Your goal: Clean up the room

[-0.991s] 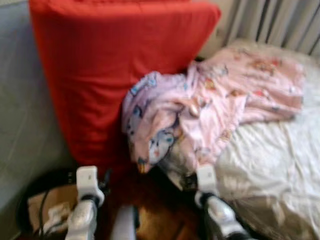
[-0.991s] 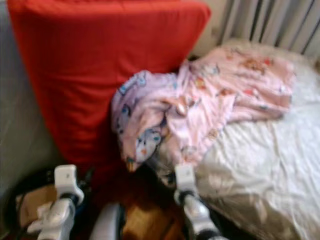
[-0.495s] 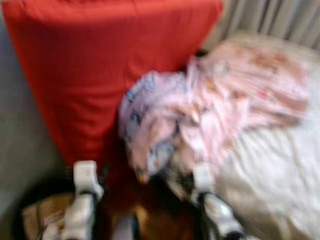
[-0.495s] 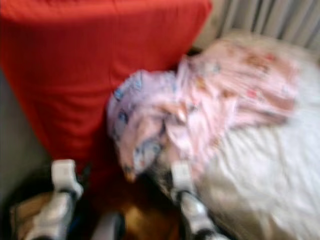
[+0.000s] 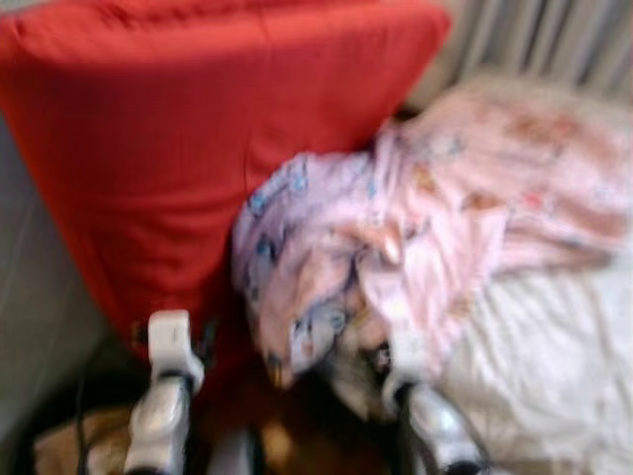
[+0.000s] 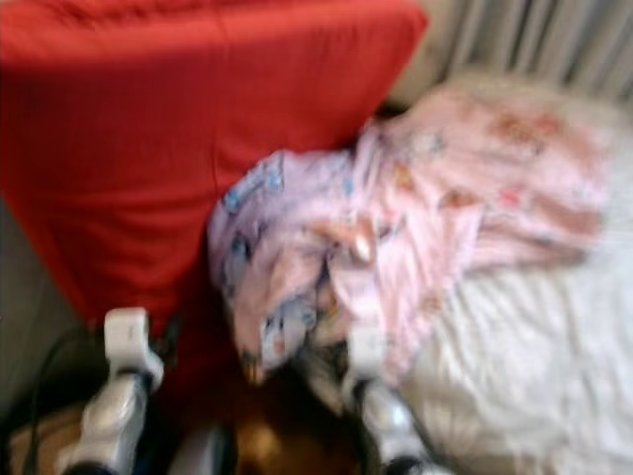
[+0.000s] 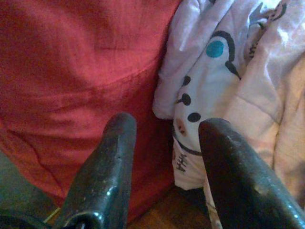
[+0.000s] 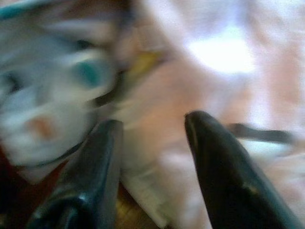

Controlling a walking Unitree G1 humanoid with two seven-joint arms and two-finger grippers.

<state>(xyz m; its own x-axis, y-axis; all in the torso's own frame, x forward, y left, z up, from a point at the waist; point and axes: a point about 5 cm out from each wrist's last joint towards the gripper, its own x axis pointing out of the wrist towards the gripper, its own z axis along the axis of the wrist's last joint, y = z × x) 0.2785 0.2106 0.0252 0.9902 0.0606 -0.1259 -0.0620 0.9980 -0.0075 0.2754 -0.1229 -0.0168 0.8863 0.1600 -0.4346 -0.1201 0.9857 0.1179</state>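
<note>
At the near edge of the bed [image 5: 554, 376], both parted, empty grippers, left gripper [image 7: 164, 129] and right gripper [image 8: 152, 124], face the pink blanket [image 5: 415, 237]; a shallow pinch might slip off loose folds.

Bed [image 5: 554, 396] at the right, covered in rumpled white sheet. Pink printed blanket [image 5: 425, 237] heaped across its near edge, spilling over the side against a big red cushion [image 5: 188, 168]. Wooden floor [image 5: 297, 435] below, blurred.
</note>
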